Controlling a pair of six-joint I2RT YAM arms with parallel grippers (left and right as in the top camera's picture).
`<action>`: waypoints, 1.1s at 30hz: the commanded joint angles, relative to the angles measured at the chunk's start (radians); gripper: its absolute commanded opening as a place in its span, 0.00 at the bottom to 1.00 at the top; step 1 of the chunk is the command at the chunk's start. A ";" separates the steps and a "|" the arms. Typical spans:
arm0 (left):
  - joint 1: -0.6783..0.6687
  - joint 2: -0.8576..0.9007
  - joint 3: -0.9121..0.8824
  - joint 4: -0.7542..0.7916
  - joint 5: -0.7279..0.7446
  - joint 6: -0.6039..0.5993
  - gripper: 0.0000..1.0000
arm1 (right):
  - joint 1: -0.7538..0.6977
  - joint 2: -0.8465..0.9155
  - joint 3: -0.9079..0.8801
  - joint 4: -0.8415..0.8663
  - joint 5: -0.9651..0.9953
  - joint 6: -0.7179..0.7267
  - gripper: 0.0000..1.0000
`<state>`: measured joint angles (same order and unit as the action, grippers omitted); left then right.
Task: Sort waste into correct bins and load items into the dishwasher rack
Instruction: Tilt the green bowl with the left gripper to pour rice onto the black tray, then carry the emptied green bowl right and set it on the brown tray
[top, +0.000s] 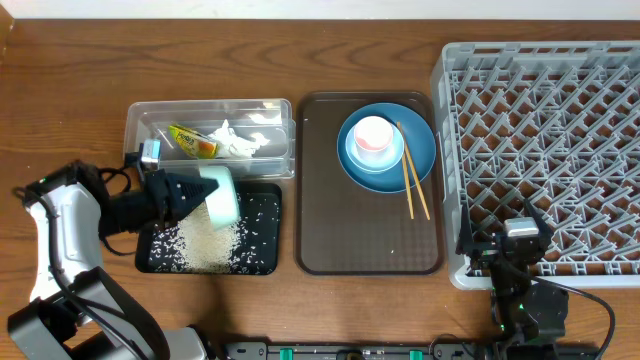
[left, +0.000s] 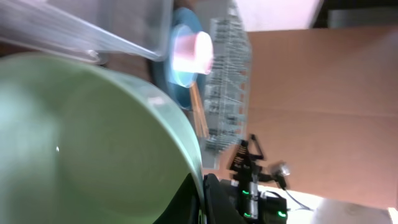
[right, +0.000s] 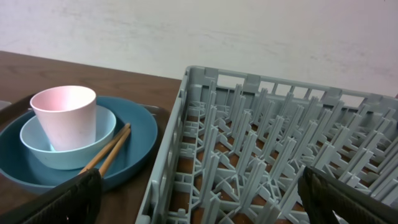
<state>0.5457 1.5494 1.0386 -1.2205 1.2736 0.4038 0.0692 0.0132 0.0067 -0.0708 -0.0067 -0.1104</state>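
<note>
One pale green bowl (top: 222, 195), tilted over the black tray (top: 262, 264) of rice grains (top: 205, 242), is clenched in the left hand (top: 198, 193); right hand (top: 505, 244) released at the near edge of the dishwasher rack (top: 560, 120)

A dark brown wooden table (top: 70, 90) with visible grain fills the overhead view; behind it stands a pale, faintly mottled wall (right: 186, 31).

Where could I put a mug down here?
The dark brown serving tray is bare below the large blue plate; so is the wooden table left of the clear plastic tub. Crowded: the shallow black tray, where the left gripper tilts a pale green bowl.
</note>
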 joint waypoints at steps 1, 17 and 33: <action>-0.004 -0.007 0.024 0.060 -0.144 -0.219 0.06 | 0.011 -0.001 -0.001 -0.004 0.006 -0.003 0.99; -0.032 -0.431 0.053 0.126 -0.357 -0.500 0.06 | 0.011 -0.001 -0.001 -0.004 0.006 -0.003 0.99; -0.593 -0.539 0.052 0.318 -0.769 -0.832 0.06 | 0.011 -0.001 -0.001 -0.004 0.006 -0.003 0.99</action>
<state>0.0475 0.9878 1.0679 -0.9184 0.6380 -0.3450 0.0692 0.0132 0.0067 -0.0704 -0.0063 -0.1108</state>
